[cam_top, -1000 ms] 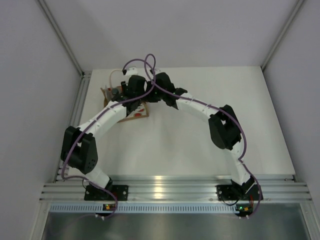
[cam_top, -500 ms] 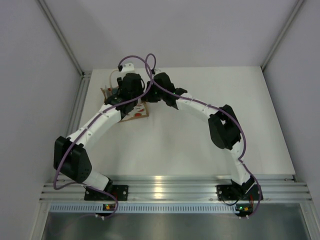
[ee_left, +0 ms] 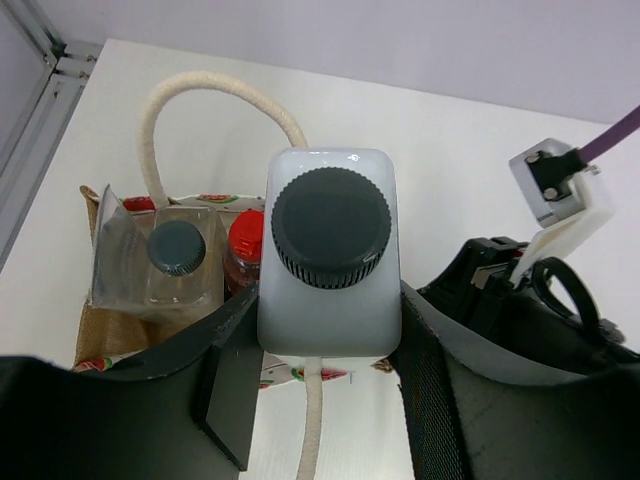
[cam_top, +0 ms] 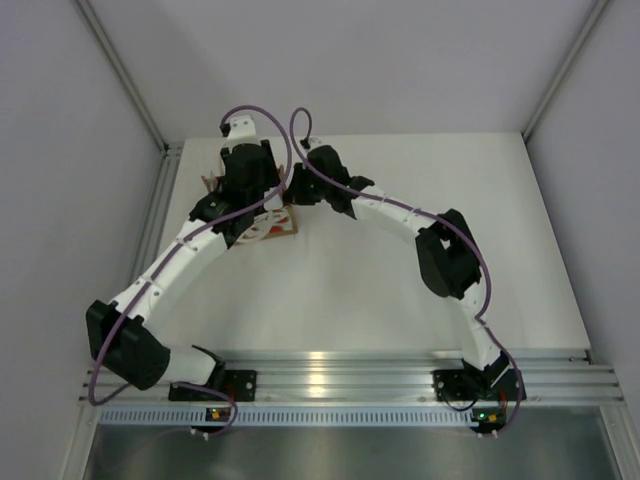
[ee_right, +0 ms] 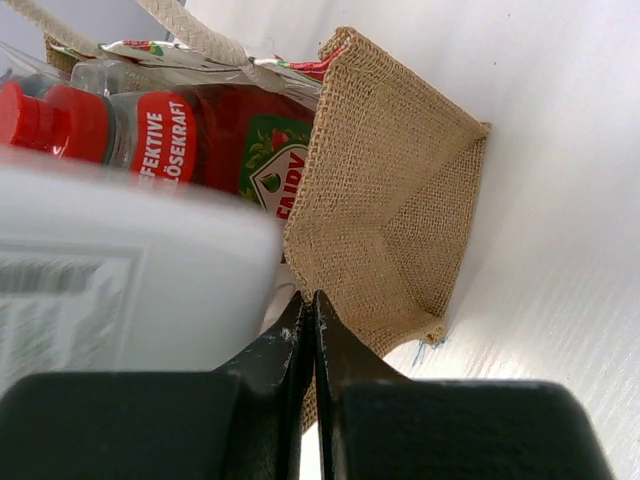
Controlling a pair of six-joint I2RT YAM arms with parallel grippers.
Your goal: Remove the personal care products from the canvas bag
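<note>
The left gripper [ee_left: 325,335] was clamped on a white bottle [ee_left: 330,250] with a dark round cap, one finger on each flat side. The bottle stood upright, its long axis straight up and down. Judging by how large it loomed over the others, it hung above the mouth of the canvas bag [ee_right: 390,190], not inside it.

The bag sat at the far left corner of the worktop [cam_top: 400,300]. Down in it I could make out a red bottle [ee_right: 215,135] with its red cap, and beside it a clear bottle [ee_left: 175,262] with a dark cap.

The right gripper [ee_right: 308,320] had its fingers pressed together at the burlap edge on the bag's right-hand side. It looked to be pinching the cloth to steady the bag.

What mattered next, I thought, was that the bag lay directly under the held bottle, with the rope handle [ee_left: 205,92] looping up on its far side and another run of rope passing below. The bare surface lay toward the near edge and the right. The left arm had the load, so a sideways carry away from the ropes seemed the sensible move.
</note>
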